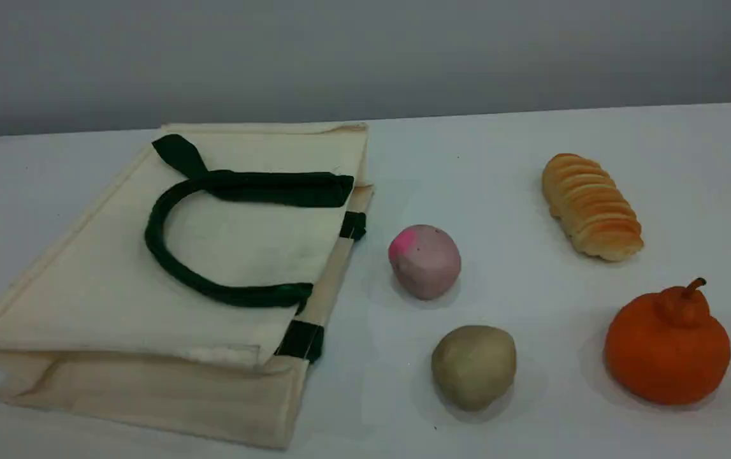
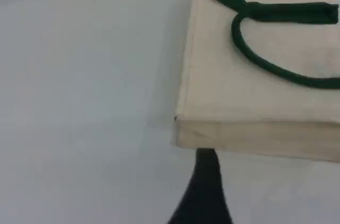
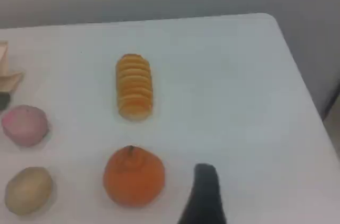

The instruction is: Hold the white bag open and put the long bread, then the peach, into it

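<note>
White bag (image 1: 116,287) lies flat and closed at the counter's (image 1: 505,140) left. Its mouth edge faces right toward the food, and one dark green handle (image 1: 155,236) is looped back over the top panel.

Peach (image 1: 426,261) sits just beside the mouth edge, not touching it, pink patch turned toward the bag. Long bread (image 1: 591,207) lies well to the right and farther back, with bare counter all round it. Tan ball (image 1: 473,366) and orange stemmed fruit (image 1: 668,347) sit nearer the front.

Left hand (image 2: 206,163): fingers apart, gripping nothing, tip high above the counter (wide bare counter to that side). Right hand (image 3: 204,179): fingers apart, gripping nothing, high above the counter, with the counter's right edge close by.
</note>
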